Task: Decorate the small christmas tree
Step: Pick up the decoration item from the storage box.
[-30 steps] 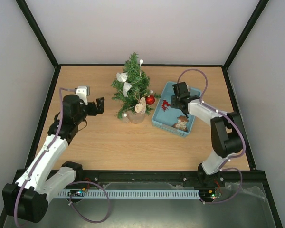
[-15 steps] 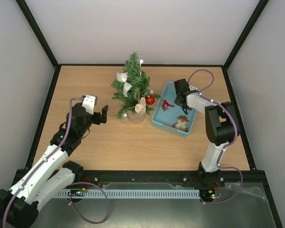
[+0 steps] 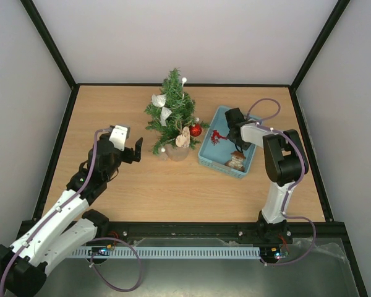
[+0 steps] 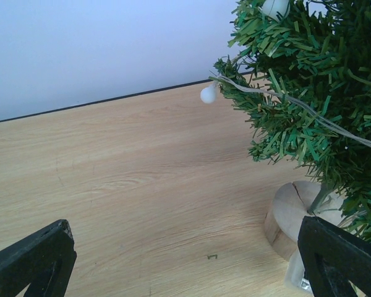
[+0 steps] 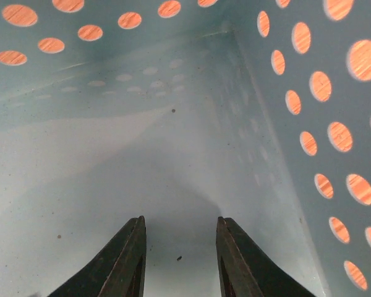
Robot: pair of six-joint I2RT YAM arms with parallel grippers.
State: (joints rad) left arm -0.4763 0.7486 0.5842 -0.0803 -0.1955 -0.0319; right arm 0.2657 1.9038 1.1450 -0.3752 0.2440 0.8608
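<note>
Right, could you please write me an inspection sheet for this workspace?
Surface: light wooden table.
Job's things: small tree upright at the back, carrying a red ball and a silver bow.
Also for the job: blue basket right of the tree, holding a red ornament and a brown ornament.
Grippers: left gripper open, empty, beside the tree; right gripper open inside the basket, gripping nothing.
Cables: purple cables loop along both arms.
Surroundings: white walls, black frame.

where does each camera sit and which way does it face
Top external: above and behind the robot, looking down on the table; both arms show.
Left wrist: near the table, facing the small christmas tree's lower branches; left fingers at bottom corners.
Right wrist: inside the light blue basket, facing its perforated corner; right fingers at bottom.
Shared: tree in top and left wrist; basket in top and right wrist.
</note>
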